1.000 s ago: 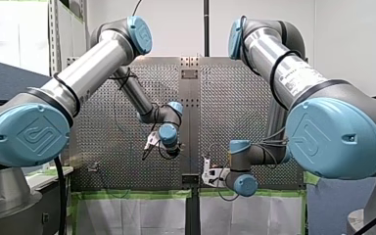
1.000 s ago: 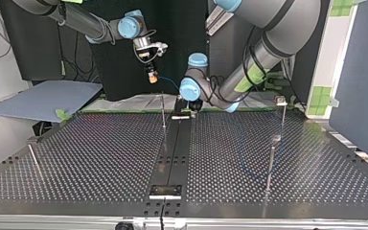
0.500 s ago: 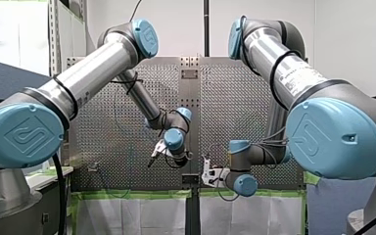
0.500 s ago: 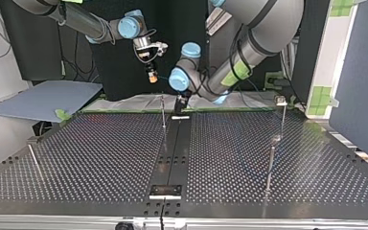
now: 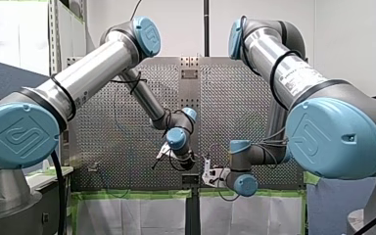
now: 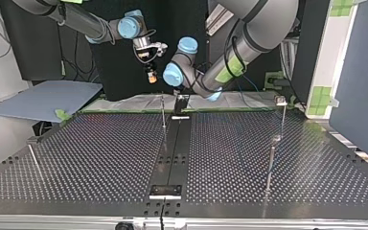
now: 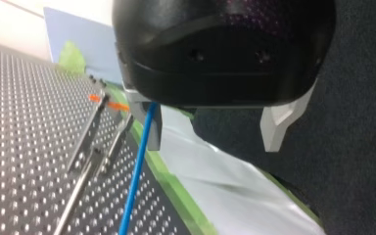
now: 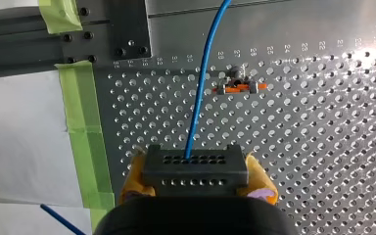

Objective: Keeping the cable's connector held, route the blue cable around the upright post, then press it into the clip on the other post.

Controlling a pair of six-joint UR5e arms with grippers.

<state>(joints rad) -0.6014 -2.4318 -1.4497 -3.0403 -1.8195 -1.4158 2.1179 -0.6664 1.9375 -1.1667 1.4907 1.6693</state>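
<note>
Progress is judged early: the connector is secured, while routing and clipping are both outstanding.

Front view: my left gripper [image 5: 162,155] and my right gripper [image 5: 207,169] are seen low and near one another. Neither the cable nor any post can be made out here.

Top view: a thin upright post [image 6: 163,112] is noted on the perforated table [image 6: 100,158]. My left gripper is poised beside that post and my right gripper farther back. Whether this post carries the clip cannot be told.

Left wrist view: the fingers are seen well apart, with nothing clamped. The blue cable [image 7: 136,186] is laid along the inner face of one finger [image 7: 149,128]. The clip post [image 7: 85,147], marked by its orange clip [image 7: 108,104], stands beyond the cable and apart from it.

Right wrist view: the black connector [image 8: 195,169] is gripped firmly between the yellow pads [image 8: 133,182]. The cable is led straight out ahead and passes beside the clip post without touching it.

Nothing is wrapped around a post, and nothing is seated in the clip. A grasp of the cable by my left gripper is judged the step in hand.
</note>
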